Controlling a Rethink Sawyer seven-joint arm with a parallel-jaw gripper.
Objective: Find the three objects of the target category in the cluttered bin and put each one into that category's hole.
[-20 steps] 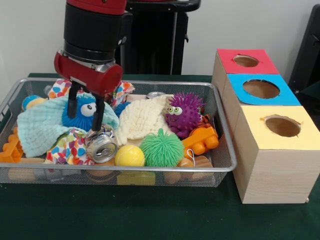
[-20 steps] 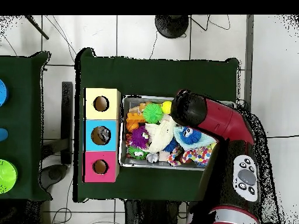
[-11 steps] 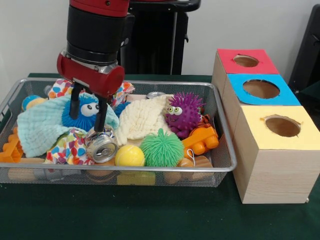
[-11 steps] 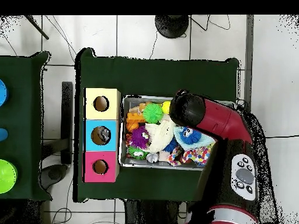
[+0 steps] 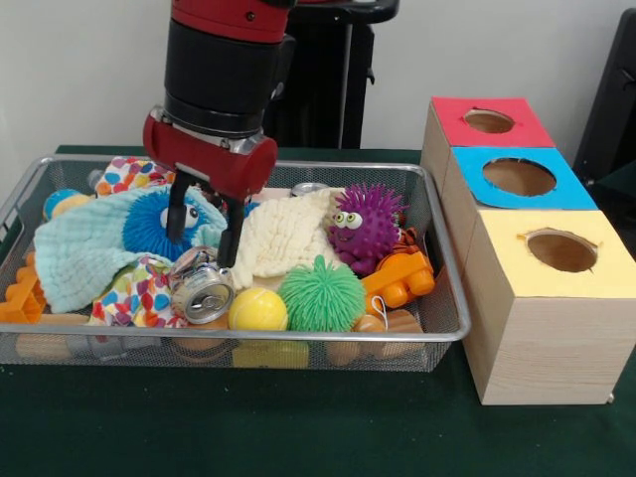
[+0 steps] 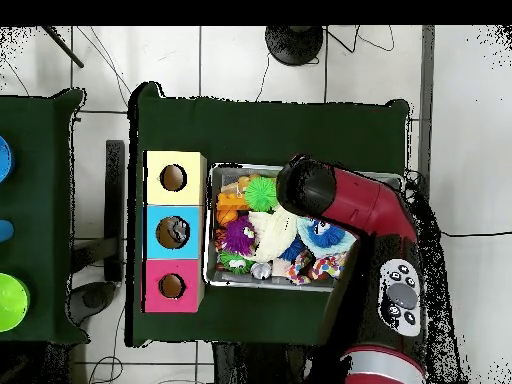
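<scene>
A wire mesh bin [image 5: 452, 298] is seen on the green-covered bench [image 5: 298, 427], filled with clutter. The end effector [image 5: 203, 231] is held above the left-middle part of the bin, its two dark fingers [image 5: 230, 234] spread apart and pointing down, with nothing held between them. In the overhead view the end effector itself is hidden under the red and black arm [image 6: 350, 200].

A crushed silver can [image 5: 202, 288] lies on its side just below and slightly to the left of the fingertips in the front view; whether a fingertip touches it cannot be told. A second silver can [image 5: 310, 188] is partly seen at the bin's far side, behind a cream cloth [image 5: 280, 238]. A blue fuzzy toy with eyes [image 5: 159, 224] sits directly behind the fingers, resting on a pale blue cloth [image 5: 79, 253]. A yellow ball [image 5: 257, 310] and a green spiky ball [image 5: 321, 294] lie in front, to the right of the crushed can. A purple spiky toy with eyes [image 5: 365, 225] and an orange plastic block [image 5: 399, 278] are placed further right.

Beside the bin stand three wooden boxes with holes on top: a red box [image 5: 487, 121], a blue box [image 5: 517, 177] and a yellow box [image 5: 556, 253].
</scene>
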